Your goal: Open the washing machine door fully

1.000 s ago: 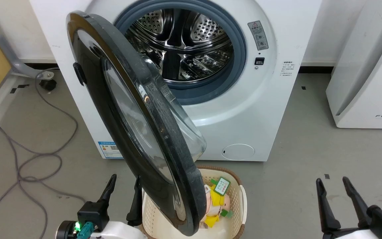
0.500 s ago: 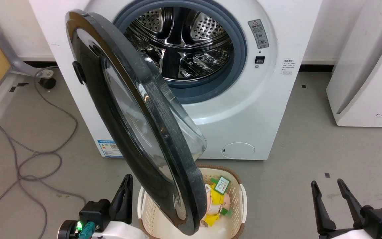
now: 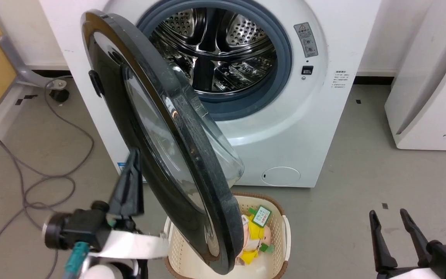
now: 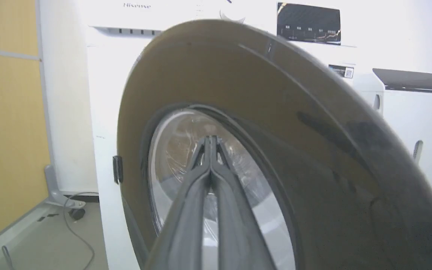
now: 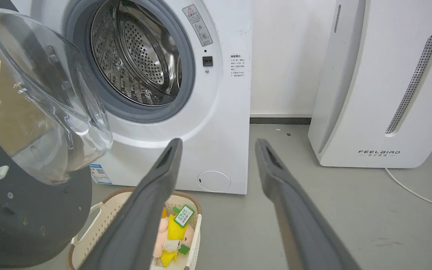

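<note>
Black and glossy, the washing machine door [image 3: 176,162] stands partly open at centre frame, swung out from the washing machine [image 3: 285,128] above a cream laundry basket [image 3: 283,232]. My left gripper [image 3: 134,155], lower left, has its jaws pressed together, tips beside the door's outer face; I cannot tell whether they touch. My right gripper [image 3: 387,212], lower right, has its jaws apart.
</note>
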`<state>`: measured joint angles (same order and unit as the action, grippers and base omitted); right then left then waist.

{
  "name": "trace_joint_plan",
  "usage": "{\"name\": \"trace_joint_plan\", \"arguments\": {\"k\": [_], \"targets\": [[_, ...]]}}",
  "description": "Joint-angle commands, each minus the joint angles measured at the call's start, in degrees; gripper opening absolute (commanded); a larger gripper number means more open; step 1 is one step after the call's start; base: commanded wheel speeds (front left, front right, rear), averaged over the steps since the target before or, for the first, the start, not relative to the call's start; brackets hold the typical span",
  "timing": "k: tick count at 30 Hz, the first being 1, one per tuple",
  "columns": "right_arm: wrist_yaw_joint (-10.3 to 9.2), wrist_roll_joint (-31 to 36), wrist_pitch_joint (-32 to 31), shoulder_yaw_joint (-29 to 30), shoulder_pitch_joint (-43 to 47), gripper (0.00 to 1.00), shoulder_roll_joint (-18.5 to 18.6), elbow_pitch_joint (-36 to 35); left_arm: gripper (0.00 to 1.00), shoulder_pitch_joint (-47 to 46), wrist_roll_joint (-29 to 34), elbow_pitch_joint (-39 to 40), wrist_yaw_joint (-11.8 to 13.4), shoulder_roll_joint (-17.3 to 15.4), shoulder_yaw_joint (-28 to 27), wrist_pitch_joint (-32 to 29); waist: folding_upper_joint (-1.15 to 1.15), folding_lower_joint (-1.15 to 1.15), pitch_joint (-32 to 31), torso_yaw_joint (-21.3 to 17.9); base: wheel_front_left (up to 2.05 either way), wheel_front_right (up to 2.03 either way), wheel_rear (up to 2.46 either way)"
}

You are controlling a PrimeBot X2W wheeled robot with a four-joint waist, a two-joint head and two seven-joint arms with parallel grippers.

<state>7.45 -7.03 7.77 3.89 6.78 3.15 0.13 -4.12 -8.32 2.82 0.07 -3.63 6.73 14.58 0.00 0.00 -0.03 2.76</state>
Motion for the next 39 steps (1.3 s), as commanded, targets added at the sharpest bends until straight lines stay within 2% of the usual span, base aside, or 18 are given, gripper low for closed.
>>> {"name": "trace_joint_plan", "arguments": {"k": [1,11,17,26,27,33,39], "targets": [[0.03,-0.03,0.58,0.21,-0.43,1.0,-0.27,0.14,0.0,-1.34,0.69,3.39,0.56,-0.42,-0.01,-0.01,0.0,0.0,-0.01,0.1,0.0,0.0,0.0],[0.03,-0.38,1.12,0.48,-0.72,1.0,-0.27,0.67,0.0,-6.64,2.1,23.07,0.3,-0.51,3.1,-0.17,0.0,0.0,0.28,0.5,0.0,0.0,0.0],[0.03,-0.45,1.16,0.18,-1.12,1.0,-0.27,0.99,0.0,-7.72,-0.52,28.89,-2.56,0.11,12.01,-1.17,0.0,0.0,0.61,0.13,0.0,0.0,0.0],[0.03,-0.69,1.35,0.54,-1.08,1.0,-0.27,1.48,0.0,-3.06,-6.74,25.83,-6.15,0.18,30.23,-7.64,0.0,0.0,0.89,0.03,0.0,0.0,0.0],[0.03,-0.69,1.35,0.54,-1.08,1.0,-0.27,1.48,0.0,-3.06,-6.74,25.83,-6.15,0.18,30.23,-7.64,0.0,0.0,0.89,0.03,0.0,0.0,0.0],[0.03,-0.7,1.31,0.48,-1.04,1.0,-0.27,1.79,0.0,-0.31,-12.54,20.63,-7.08,-2.73,38.92,-15.99,0.0,0.0,0.79,0.33,0.0,0.0,0.0],[0.03,-0.68,1.11,0.24,-1.12,1.0,-0.27,2.04,0.0,1.96,-14.94,14.33,-6.28,-5.45,40.86,-22.41,0.0,0.0,0.51,0.21,0.0,0.0,0.0]]}}
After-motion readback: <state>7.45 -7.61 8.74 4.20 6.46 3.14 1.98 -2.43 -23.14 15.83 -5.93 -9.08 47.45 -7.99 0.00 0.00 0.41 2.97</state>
